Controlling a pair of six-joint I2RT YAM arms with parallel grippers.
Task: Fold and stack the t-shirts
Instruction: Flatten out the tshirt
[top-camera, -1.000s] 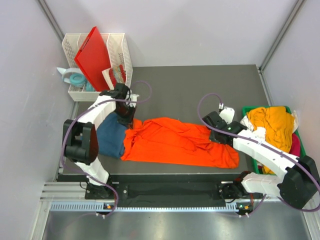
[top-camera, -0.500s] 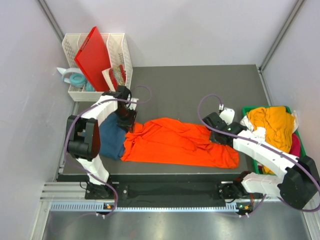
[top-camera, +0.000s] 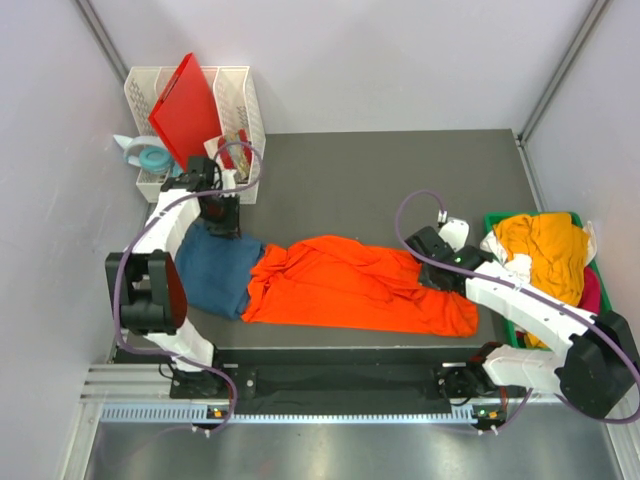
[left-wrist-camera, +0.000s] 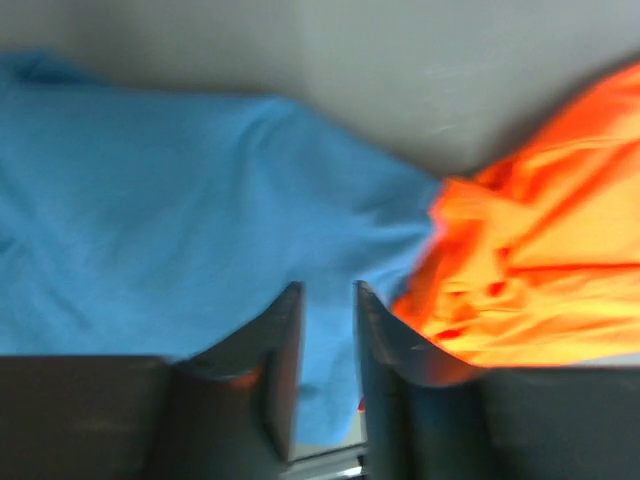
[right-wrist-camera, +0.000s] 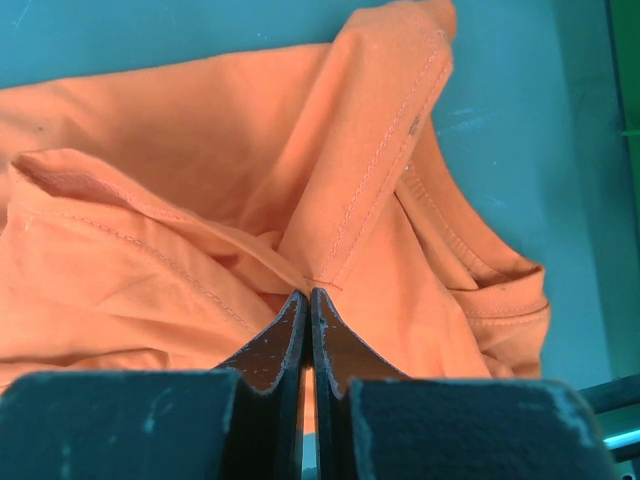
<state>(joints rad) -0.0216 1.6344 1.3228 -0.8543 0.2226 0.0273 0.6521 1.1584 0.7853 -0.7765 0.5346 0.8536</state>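
A bright orange t-shirt (top-camera: 350, 285) lies crumpled across the middle of the dark table. My right gripper (top-camera: 422, 262) sits at its right end, shut on a raised fold near a seam (right-wrist-camera: 308, 292). A dark teal-blue t-shirt (top-camera: 215, 270) lies folded at the left, its right edge tucked under the orange t-shirt (left-wrist-camera: 540, 260). My left gripper (top-camera: 222, 225) hovers above the blue t-shirt's far edge. Its jaws stand apart with nothing between them (left-wrist-camera: 328, 300); the blue t-shirt (left-wrist-camera: 150, 220) shows below. Mustard-yellow (top-camera: 545, 250), pink and white shirts are heaped at the right.
A green bin (top-camera: 495, 220) at the table's right edge holds the heaped shirts. A white basket (top-camera: 240, 100) at the back left holds a stiff red board (top-camera: 185, 110); a blue tape roll (top-camera: 152, 158) lies beside it. Bare table stretches behind the orange shirt.
My left gripper has opened, let go of the orange shirt's left edge, and moved back and left over the blue shirt. The right arm has stayed still.
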